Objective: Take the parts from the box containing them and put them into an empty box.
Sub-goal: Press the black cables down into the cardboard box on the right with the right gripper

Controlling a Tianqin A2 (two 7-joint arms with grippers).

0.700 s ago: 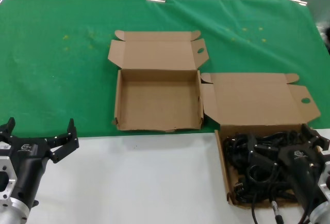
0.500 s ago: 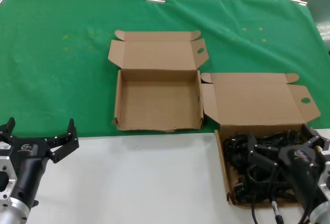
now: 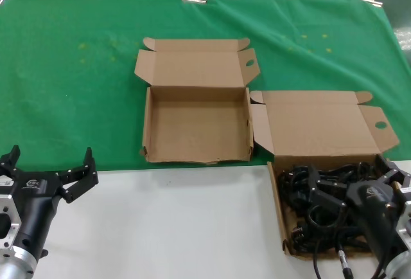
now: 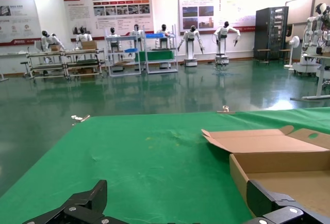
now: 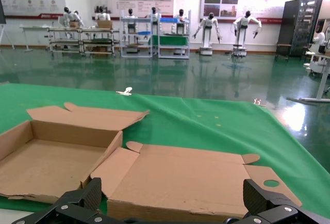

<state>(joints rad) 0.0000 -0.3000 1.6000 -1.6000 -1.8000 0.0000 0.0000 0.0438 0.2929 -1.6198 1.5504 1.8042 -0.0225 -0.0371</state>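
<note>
Over the full box (image 3: 277,208) our right end effector (image 3: 350,179) hangs spread wide, empty; left end effector (image 3: 48,163) idles open. Cords (image 3: 302,195) look limp, tangled: we'd grasp a plug.

A robotics laboratory or exhibition hall. Beyond the green cloth-covered table (image 4: 154,146) stretches a glossy green floor (image 5: 216,82). White humanoid robots (image 5: 208,32) stand in a row beside metal shelving racks (image 4: 124,53). Large printed poster boards (image 4: 108,10) line the rear wall, and a dark equipment cabinet (image 4: 271,25) stands at one side.
</note>
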